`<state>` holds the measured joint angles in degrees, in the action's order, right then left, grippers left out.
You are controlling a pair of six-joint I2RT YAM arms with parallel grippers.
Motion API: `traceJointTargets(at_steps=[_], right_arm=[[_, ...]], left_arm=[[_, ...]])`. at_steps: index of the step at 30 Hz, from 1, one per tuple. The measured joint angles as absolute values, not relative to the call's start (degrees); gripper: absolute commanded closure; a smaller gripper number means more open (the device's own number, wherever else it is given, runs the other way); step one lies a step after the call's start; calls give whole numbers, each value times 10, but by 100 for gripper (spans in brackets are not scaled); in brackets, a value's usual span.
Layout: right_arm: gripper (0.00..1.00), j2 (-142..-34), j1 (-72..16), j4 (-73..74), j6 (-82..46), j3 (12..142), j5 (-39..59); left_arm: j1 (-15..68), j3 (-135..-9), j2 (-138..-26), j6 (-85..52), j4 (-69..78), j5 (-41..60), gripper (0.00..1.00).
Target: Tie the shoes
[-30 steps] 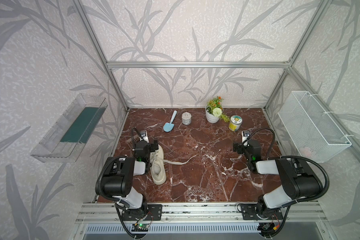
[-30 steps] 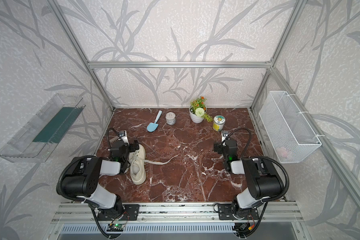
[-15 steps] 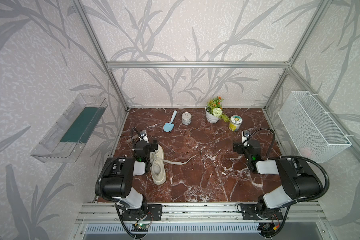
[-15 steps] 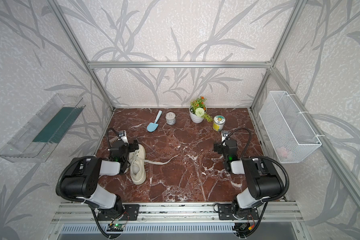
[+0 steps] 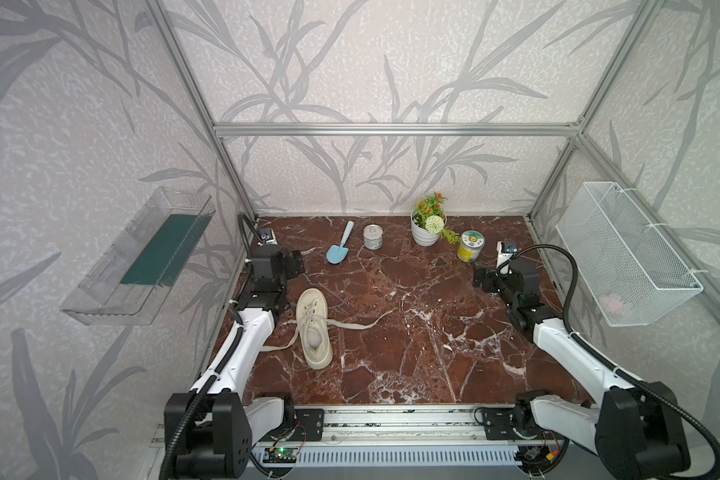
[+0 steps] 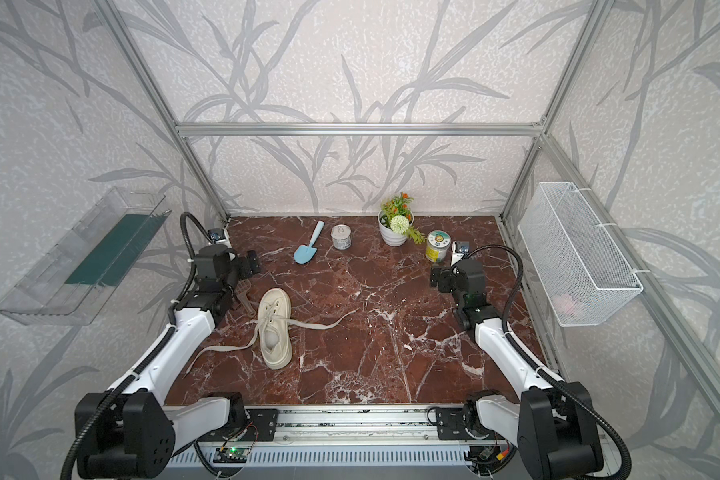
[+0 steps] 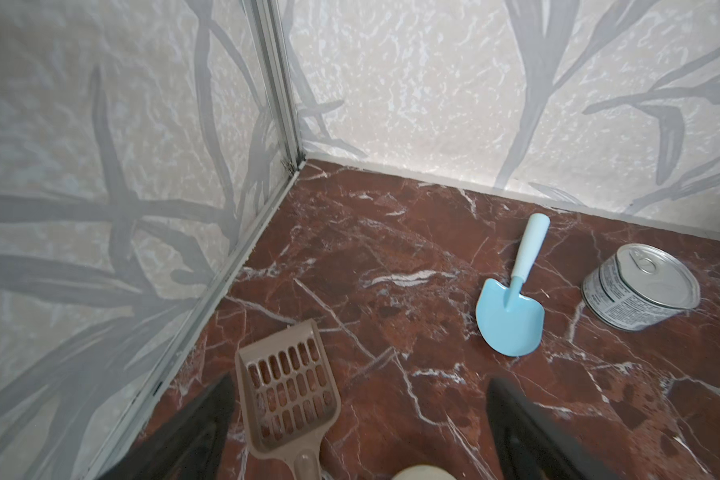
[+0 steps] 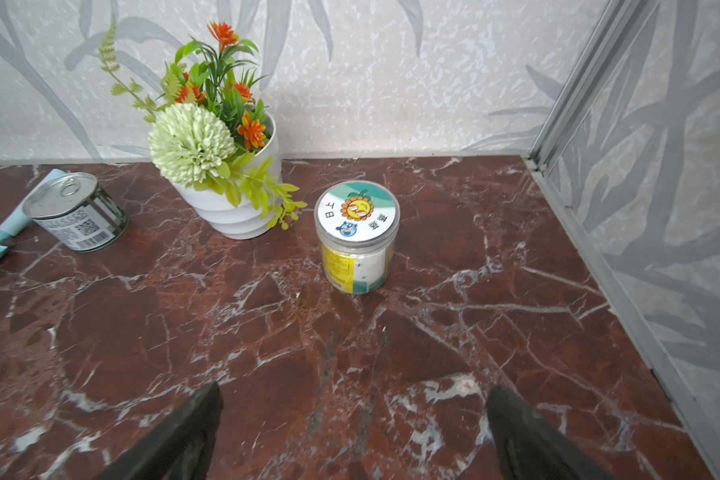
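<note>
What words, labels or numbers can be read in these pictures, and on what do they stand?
"日" and "上", seemingly: on the jar lid, beside a cartoon sunflower; its other characters are blurred.
Tin can: QR code, barcode and small print, too small to read.
Jar's side label: unreadable.

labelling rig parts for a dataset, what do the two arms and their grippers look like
The left arm and right arm both have white tubular links joined by bulky black joint housings. A black ribbed cable hose loops over each wrist. The left gripper and right gripper have black wedge-shaped fingers.
</note>
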<state>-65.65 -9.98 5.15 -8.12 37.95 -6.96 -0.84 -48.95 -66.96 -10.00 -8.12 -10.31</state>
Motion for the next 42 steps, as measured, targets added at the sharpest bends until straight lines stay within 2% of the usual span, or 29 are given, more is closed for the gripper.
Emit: traceJointTargets(at_steps=[7, 9, 12, 17, 23, 42], right_arm=[[1, -655, -176, -114, -149, 414, -52], [1, -655, -197, -140, -163, 414, -46], [1, -656, -211, -160, -184, 414, -36], [1, -676, -222, -167, -204, 414, -19], [1, -717, -227, -174, -211, 422, 4], [1, -743, -227, -183, -215, 442, 31]], left_arm=[[1, -552, -682, -166, -331, -52, 30], [16, -551, -675, -183, -388, -45, 33], [49, -548, -653, -213, -450, -44, 46], [97, -510, -597, -271, -496, -34, 51], [114, -451, -561, -336, -532, -20, 59], [120, -425, -622, -389, -521, 0, 77]])
